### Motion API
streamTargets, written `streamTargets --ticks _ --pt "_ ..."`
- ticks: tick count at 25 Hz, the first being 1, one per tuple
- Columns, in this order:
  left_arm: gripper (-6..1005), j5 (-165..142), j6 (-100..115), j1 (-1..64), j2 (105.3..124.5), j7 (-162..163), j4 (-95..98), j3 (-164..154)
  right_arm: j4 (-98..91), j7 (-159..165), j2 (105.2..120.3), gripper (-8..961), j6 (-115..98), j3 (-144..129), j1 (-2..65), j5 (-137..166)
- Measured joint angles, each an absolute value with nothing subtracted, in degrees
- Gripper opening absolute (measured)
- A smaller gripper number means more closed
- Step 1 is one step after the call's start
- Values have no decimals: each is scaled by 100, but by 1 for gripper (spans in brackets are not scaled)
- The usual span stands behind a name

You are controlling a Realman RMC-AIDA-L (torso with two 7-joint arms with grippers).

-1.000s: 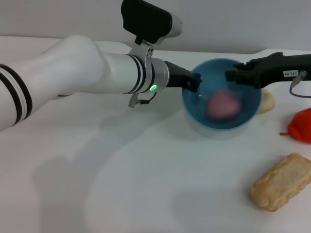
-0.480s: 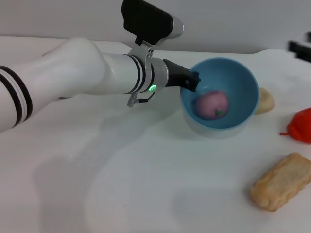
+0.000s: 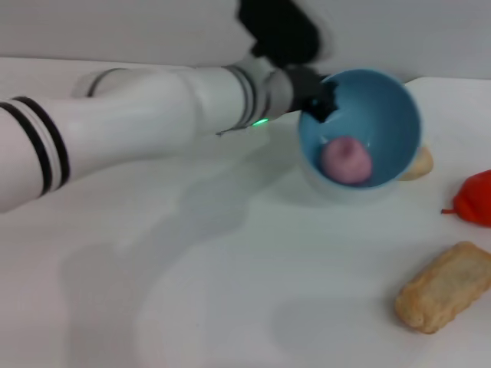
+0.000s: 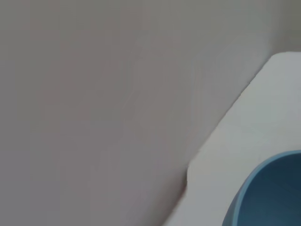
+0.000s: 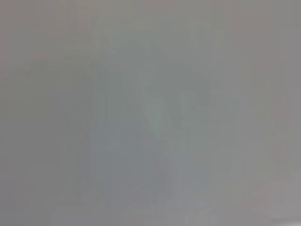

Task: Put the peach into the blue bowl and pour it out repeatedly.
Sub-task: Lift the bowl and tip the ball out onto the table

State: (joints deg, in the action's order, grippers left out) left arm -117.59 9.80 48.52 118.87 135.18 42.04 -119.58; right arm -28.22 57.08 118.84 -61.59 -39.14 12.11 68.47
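Here the left gripper (image 3: 321, 100) is clamped on the rim of the bowl (image 3: 383, 100), which tilts toward the camera with the peach (image 3: 347, 159) low inside. A beige ball (image 3: 419, 162) touches its right edge; the table (image 3: 230, 291) lies open in front.

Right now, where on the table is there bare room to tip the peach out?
Bare table lies in front of the blue bowl, left of the beige block. Crowded on the right: red item, beige ball. Left tool grips the bowl's rim; peach inside.
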Motion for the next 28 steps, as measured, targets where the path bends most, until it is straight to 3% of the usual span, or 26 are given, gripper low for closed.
streamTargets --ticks 9,28 --pt "-2 -13799 -306 4868 11906 12651 4832 -12905 -1598 4957 11884 588 -6356 -3353 1155 6544" --pt "-1 -13700 -2152 4195 11909 10411 4793 -13757 -1422 4938 11867 559 -6380 -3293 1440 6554"
